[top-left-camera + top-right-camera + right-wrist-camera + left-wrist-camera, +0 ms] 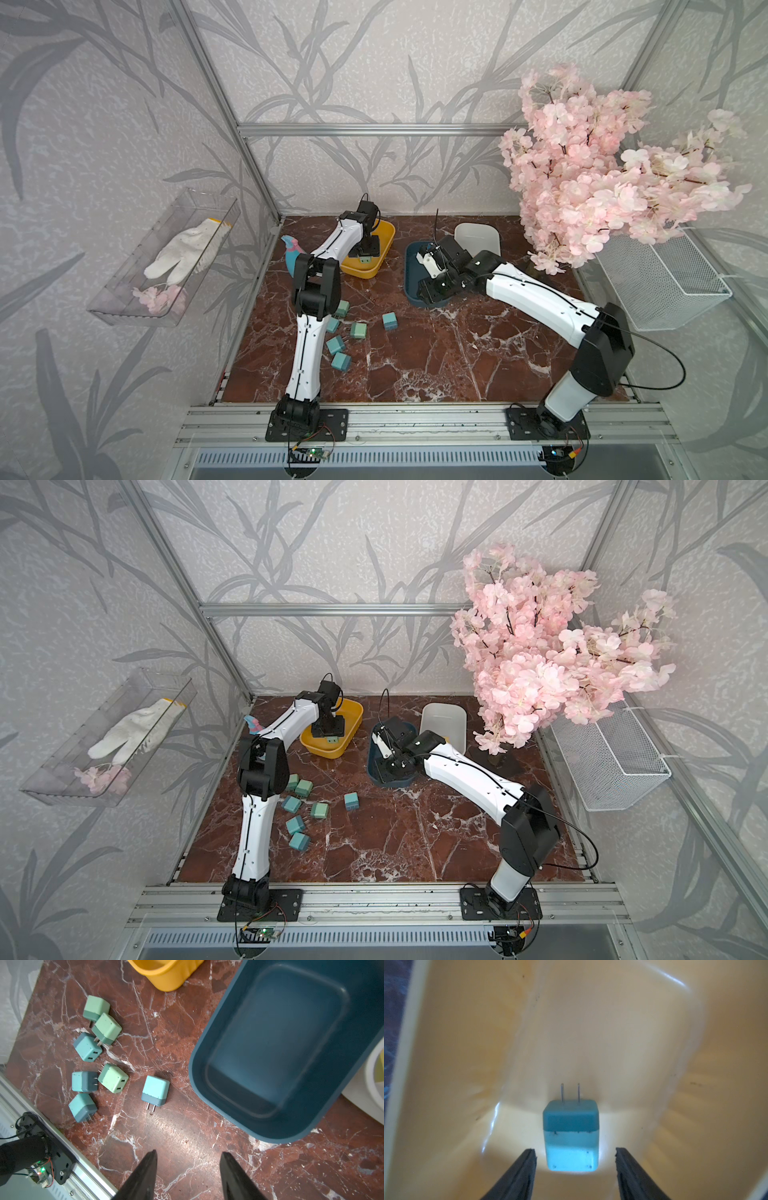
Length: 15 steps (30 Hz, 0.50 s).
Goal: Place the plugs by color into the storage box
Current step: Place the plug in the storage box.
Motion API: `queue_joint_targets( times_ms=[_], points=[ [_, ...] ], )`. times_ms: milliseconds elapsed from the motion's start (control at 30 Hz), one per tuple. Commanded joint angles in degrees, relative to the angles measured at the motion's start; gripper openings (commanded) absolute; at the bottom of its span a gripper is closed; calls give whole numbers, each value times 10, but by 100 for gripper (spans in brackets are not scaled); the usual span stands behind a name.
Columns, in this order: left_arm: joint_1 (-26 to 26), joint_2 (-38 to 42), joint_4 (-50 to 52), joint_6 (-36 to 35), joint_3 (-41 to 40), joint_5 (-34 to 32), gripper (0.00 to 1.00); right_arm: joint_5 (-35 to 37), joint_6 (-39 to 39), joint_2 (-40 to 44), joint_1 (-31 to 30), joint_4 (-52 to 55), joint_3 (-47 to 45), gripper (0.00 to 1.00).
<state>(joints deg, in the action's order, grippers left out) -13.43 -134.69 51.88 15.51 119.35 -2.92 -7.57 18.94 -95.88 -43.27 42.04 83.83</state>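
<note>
So one plug [571, 1126] lay loose in the yellow bin [654, 1043], left pincer [575, 1149] and right pincer [188, 1152] both gaping empty, seven plugs [113, 1078] left on the tabletop [187, 1126].

Marbled surface [457, 357] bears a yellow box [358, 271] below the left pincer [575, 1152], a blue box [276, 1136] beside the right pincer [188, 1155] — plus seven loose plugs [113, 1077].

Soft, even light fills both top views, with only faint shadows. Between the blurred fingers [517, 1174] of the left gripper [575, 1149], glare whitens the teal plug [571, 1126] and the yellow bin [591, 1022] floor. The marble tabletop [176, 1134] gleams just ahead of the right gripper [189, 1152].
</note>
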Motion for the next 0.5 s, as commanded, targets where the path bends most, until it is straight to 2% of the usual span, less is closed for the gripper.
queue_joint_targets(
  times_ms=[0, 133, 267, 367, 467],
  points=[
    [4, 67, -12, -2, -11, -5, 76, 1, 16, 2, -17, 18, 20, 53],
    [5, 108, -15, 3, -28, -6, 76, 12, 21, 12, -44, 33, 44, 53],
    [4, 185, -23, 15, -68, 5, 73, 16, 19, 0, -80, 52, 81, 53],
    [3, 296, -66, 22, -170, -9, 72, 60, 12, -16, -116, 94, 129, 53],
    [4, 416, -120, 20, -303, -13, 71, 81, 54, -44, -131, 125, 153, 53]
  ],
)
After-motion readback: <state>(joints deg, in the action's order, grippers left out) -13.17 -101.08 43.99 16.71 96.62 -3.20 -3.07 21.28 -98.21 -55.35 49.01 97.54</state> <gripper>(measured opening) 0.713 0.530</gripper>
